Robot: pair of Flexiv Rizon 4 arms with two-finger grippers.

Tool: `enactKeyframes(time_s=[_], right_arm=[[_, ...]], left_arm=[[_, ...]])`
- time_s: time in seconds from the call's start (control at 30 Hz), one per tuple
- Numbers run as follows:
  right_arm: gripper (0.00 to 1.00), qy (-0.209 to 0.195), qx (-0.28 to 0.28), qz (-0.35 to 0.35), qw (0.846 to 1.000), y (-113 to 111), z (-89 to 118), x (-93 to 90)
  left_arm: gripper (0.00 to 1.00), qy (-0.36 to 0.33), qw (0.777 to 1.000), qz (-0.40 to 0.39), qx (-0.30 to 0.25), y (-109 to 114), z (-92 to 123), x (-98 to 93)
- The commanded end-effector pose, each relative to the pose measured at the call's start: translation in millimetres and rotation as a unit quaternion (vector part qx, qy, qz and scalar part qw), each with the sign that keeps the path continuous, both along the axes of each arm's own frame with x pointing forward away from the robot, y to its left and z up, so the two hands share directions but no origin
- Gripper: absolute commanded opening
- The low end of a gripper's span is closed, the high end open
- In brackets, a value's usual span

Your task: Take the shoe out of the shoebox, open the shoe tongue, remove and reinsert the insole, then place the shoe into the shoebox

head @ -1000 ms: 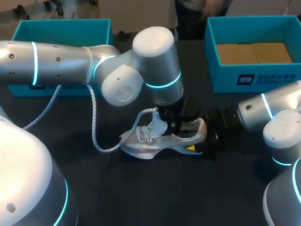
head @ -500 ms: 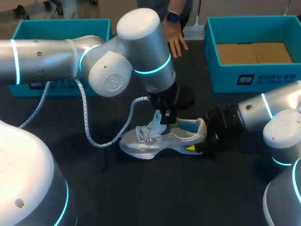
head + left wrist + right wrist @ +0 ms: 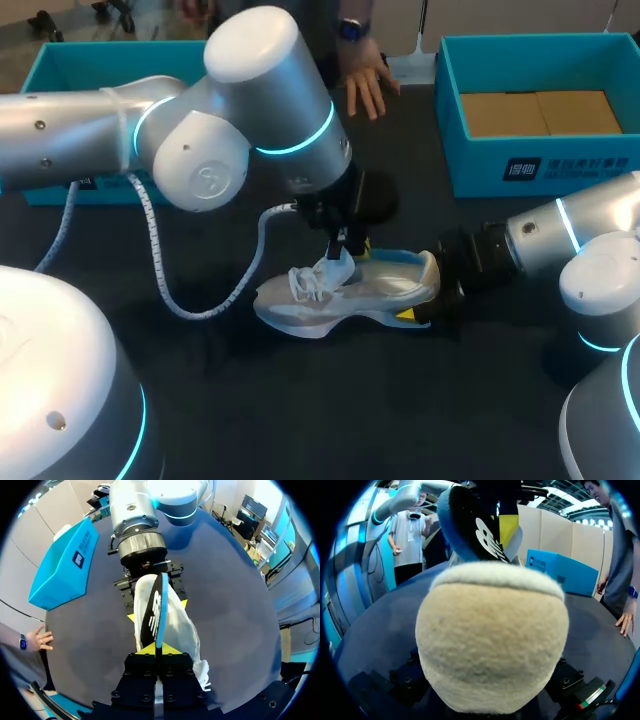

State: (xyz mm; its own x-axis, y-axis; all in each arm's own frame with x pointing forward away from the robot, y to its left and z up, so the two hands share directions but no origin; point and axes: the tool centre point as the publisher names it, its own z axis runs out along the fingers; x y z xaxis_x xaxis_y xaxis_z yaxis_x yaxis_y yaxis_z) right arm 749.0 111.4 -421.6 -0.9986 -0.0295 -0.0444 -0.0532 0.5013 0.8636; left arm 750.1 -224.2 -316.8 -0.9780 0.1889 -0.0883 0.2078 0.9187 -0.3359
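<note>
1. The shoe [image 3: 350,300] stands on its sole on the dark worktop [image 3: 300,420], just below the middle of the head view. Its toe points to the left of the frame and its heel to the right. It is outside both boxes.
2. The right arm comes in from the right edge. The right pincer [image 3: 428,290] grips the heel of the shoe, with one yellow tip on each side of it. In the right wrist view the beige heel fills the space ahead of the pincer.
3. The left arm reaches in from the left edge and hangs over the shoe's opening. The left pincer [image 3: 157,650] is closed on the thin edge of the dark, blue-rimmed insole [image 3: 152,607]. The insole stands on edge, partly raised out of the shoe.
4. The teal shoebox [image 3: 540,165] sits at the upper right of the head view, with brown paper inside. Another teal box [image 3: 130,60] sits at the upper left.
5. A person's hand [image 3: 365,85] rests on the far edge of the worktop, at the top middle of the head view, well apart from the shoe.
</note>
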Motion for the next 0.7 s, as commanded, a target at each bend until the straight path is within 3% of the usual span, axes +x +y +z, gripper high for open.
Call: enactKeyframes(time_s=[0.03, 0.57, 0.6, 0.63, 0.7], right_arm=[[0.00, 0.000, -0.002, -0.001, 1.000, 2, -3, -0.2], [0.00, 0.000, -0.002, -0.001, 1.000, 2, -3, -0.2], [0.00, 0.000, -0.002, -0.001, 1.000, 2, -3, -0.2], [0.00, 0.000, -0.002, -0.001, 1.000, 2, -3, -0.2], [0.00, 0.000, -0.002, -0.001, 1.000, 2, -3, -0.2]], left_arm=[[0.00, 0.002, 1.000, -0.005, -0.005, -6, 0, -2.2], [0.00, 0.038, 0.999, -0.020, -0.020, -52, 6, 2.2], [0.02, 0.036, 0.999, -0.020, -0.022, -52, 6, 1.2], [0.23, 0.034, 0.999, -0.023, -0.009, -50, 5, -0.2], [0.31, 0.031, 0.999, -0.024, -0.005, -47, 6, -1.3]])
